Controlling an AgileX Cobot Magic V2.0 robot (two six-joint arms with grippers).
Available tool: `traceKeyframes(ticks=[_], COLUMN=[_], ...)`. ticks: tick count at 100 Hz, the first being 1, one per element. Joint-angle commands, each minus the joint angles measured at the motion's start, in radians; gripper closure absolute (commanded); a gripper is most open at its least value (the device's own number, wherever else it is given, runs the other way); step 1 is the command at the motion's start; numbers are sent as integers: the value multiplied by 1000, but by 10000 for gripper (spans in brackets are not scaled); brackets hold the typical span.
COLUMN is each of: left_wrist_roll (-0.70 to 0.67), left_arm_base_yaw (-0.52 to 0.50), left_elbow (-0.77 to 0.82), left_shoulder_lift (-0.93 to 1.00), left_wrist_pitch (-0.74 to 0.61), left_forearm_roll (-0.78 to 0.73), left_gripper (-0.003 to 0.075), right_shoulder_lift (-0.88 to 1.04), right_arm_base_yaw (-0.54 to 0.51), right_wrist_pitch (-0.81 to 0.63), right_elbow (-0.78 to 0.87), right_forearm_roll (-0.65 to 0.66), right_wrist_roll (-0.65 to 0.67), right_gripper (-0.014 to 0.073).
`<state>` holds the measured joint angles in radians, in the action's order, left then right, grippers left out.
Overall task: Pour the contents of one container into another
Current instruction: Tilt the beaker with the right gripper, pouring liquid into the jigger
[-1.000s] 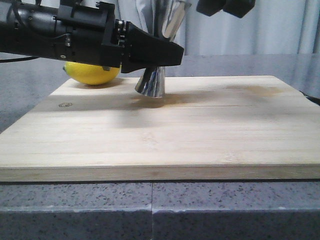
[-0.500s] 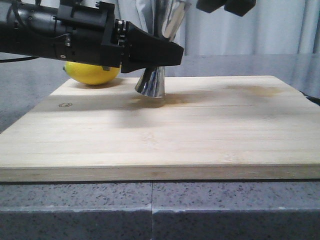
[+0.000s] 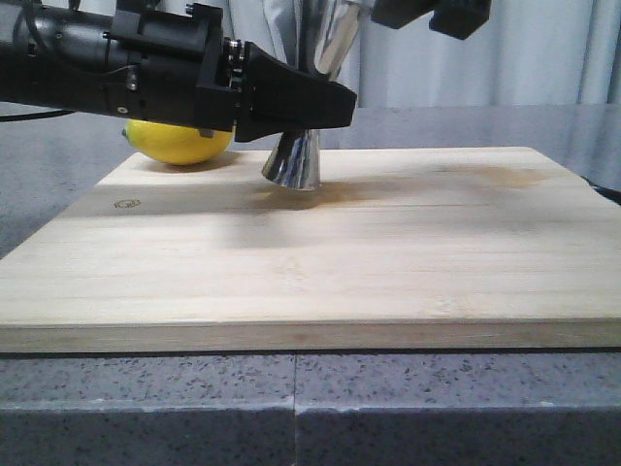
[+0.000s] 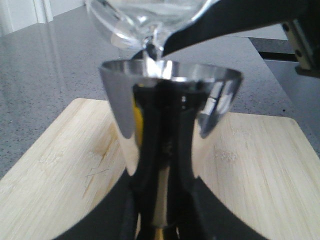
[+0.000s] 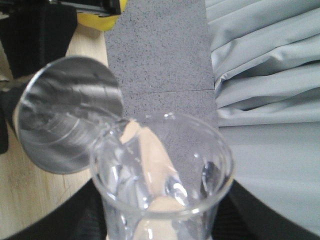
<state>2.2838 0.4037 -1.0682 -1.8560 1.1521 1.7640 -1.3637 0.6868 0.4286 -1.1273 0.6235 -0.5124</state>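
The steel jigger (image 3: 292,160) is held tilted over the wooden board (image 3: 388,252). My left gripper (image 3: 320,102) comes in from the left and is shut on the jigger's narrow waist (image 4: 161,200). Over the jigger's open top cup (image 4: 170,80) the clear glass beaker (image 4: 145,20) is tipped, lip down. A thin clear stream (image 4: 152,52) runs from the lip into the cup. From the right wrist, the beaker (image 5: 165,175) fills the foreground, its lip over the jigger's mouth (image 5: 70,115). My right gripper (image 5: 160,222) is shut on the beaker, high above the board (image 3: 432,15).
A yellow lemon (image 3: 179,143) lies at the board's far left corner, behind my left arm (image 3: 107,68). The board rests on a grey speckled counter (image 3: 291,408). Grey curtains (image 5: 270,75) hang behind.
At the top of the front view my right gripper has shifted slightly to the left. The left gripper and the jigger have stayed put.
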Motion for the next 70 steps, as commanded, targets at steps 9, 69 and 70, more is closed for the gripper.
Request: traceKeyframes(ticks=[9, 69, 70], left_wrist_roll=[-4, -4, -4], left_arm_base_yaw=[10, 10, 10], left_elbow=[-28, -28, -28], left_shoulder_lift=[46, 46, 46], left_wrist_pitch=[108, 108, 108], left_forearm_roll=[87, 87, 87], left_gripper=[739, 739, 739], right_shoulder_lift=[30, 30, 30], right_arm_base_yaw=[0, 0, 0], right_wrist_pitch=[-61, -61, -61], right_elbow=[-39, -39, -39], right_forearm_roll=[46, 104, 104], right_wrist_roll=[-10, -12, -12], right_gripper=[322, 322, 322])
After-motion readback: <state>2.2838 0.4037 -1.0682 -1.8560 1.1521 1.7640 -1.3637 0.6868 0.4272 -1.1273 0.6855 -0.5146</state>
